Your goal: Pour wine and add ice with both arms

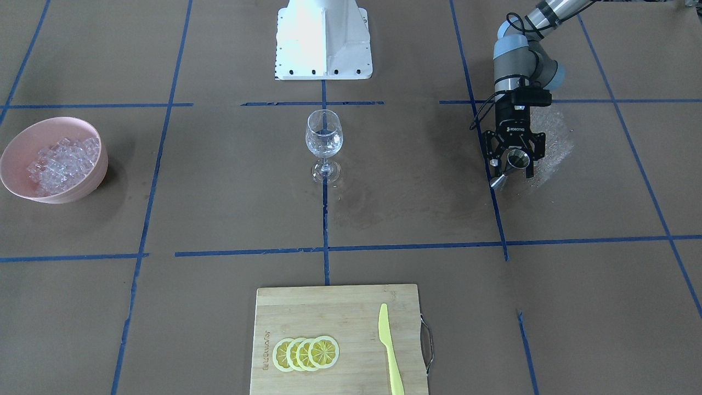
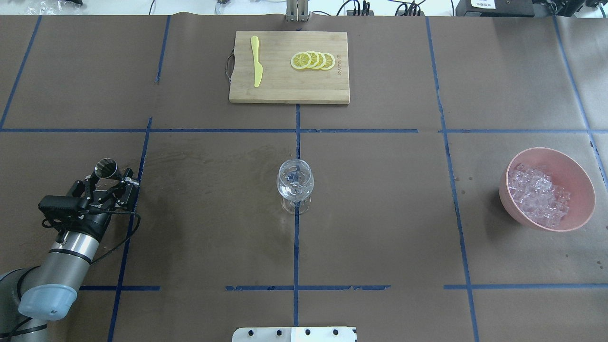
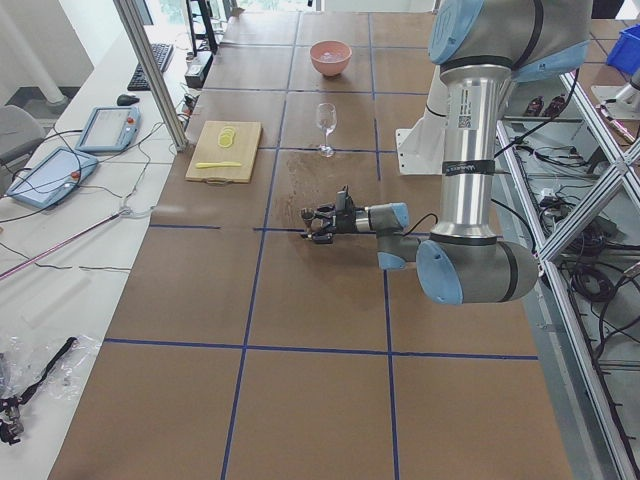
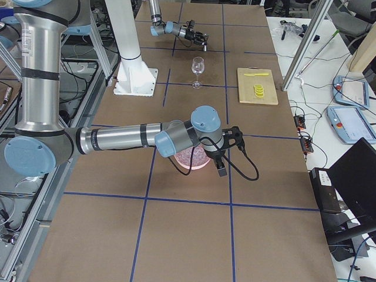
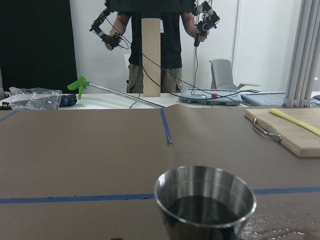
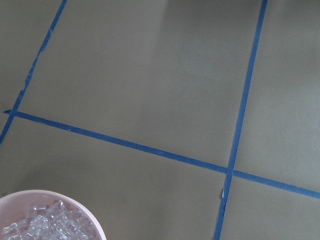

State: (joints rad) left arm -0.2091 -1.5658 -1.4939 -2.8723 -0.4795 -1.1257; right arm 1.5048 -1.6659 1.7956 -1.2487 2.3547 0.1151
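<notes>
A clear stemmed wine glass (image 1: 323,140) stands upright at the table's middle (image 2: 295,183). A pink bowl (image 1: 90,184) (image 2: 584,187) holds the ice (image 1: 63,162) (image 2: 539,194), a heap of small clear cubes. My left gripper (image 1: 513,160) (image 2: 107,173) is shut on a small steel measuring cup (image 1: 516,161) (image 5: 205,200) with dark liquid in it, low over the table and far from the glass. My right gripper (image 4: 220,167) shows only in the exterior right view, near the bowl. It is wide open. The ice (image 6: 45,227) sits at its camera's lower left.
A wooden cutting board (image 2: 313,88) with lemon slices (image 2: 313,61) and a yellow knife (image 2: 256,66) lies at the far edge. The white pedestal (image 1: 323,38) stands at the robot's side. A wet patch (image 1: 551,137) marks the paper beside the left gripper.
</notes>
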